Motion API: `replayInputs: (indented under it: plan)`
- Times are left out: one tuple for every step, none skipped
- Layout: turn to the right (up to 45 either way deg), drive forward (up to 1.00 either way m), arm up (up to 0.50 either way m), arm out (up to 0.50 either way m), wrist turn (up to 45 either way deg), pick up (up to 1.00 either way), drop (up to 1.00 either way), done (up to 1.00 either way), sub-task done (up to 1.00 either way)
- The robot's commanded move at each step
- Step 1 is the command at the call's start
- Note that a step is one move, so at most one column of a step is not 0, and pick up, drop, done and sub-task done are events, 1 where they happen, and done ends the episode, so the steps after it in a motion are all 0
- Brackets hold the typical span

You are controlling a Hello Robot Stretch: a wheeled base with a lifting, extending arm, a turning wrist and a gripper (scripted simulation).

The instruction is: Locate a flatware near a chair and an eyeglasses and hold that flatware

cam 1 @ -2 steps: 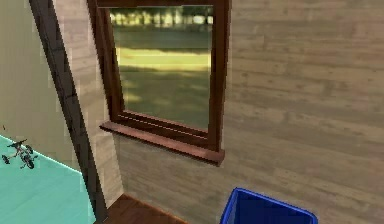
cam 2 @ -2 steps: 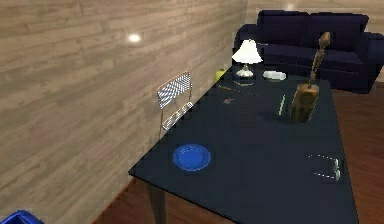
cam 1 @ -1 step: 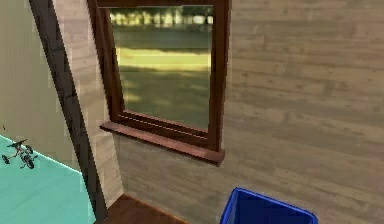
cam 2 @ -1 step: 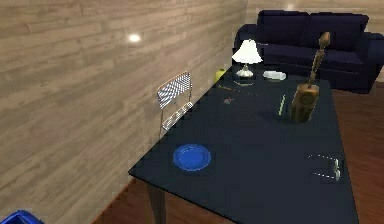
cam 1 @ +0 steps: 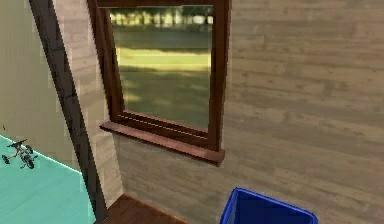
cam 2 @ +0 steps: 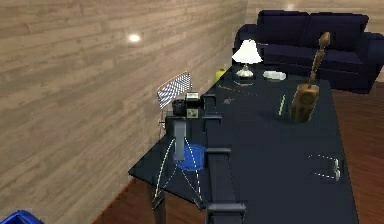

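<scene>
Facing a wood-plank wall (cam 1: 300,90) in the forward view, with a dark-framed window (cam 1: 165,70) at upper centre. Blue bin (cam 1: 265,210) at bottom right. Teal surface (cam 1: 40,195) at lower left with a small dark wheeled-looking item (cam 1: 20,153) on it, too small to name. Dark post (cam 1: 65,80) slants down the left.

Arm side view: dark table (cam 2: 270,140) fills centre and right. The arm (cam 2: 215,170) rises from the bottom edge, just right of middle. The gripper (cam 2: 183,103) sits at centre left over the table's left edge. Cannot tell if the fingers are apart or together, and cannot tell if it holds anything. Blue shape (cam 2: 190,155) is just below the gripper.

On the table: white-shade lamp (cam 2: 246,55) at upper centre, pale dish (cam 2: 275,75) just right of it, brown wooden body of a guitar-like instrument right of centre. Thin sliver (cam 2: 283,103) is just left of the instrument and could be the flatware, but is too small to confirm. It is well apart from the gripper. Wire shape like eyeglasses (cam 2: 325,167) lies at lower right. The instrument's neck and head rise at upper right, in front of a dark blue sofa (cam 2: 300,30).
</scene>
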Motion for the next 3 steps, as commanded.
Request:
replayInputs:
  plan:
    - [0.0,0.00,0.00,0.00,45.0,0.00,0.00,0.00,0.00]
    - [0.0,0.00,0.00,0.00,45.0,0.00,0.00,0.00,0.00]
    - [0.0,0.00,0.00,0.00,45.0,0.00,0.00,0.00,0.00]
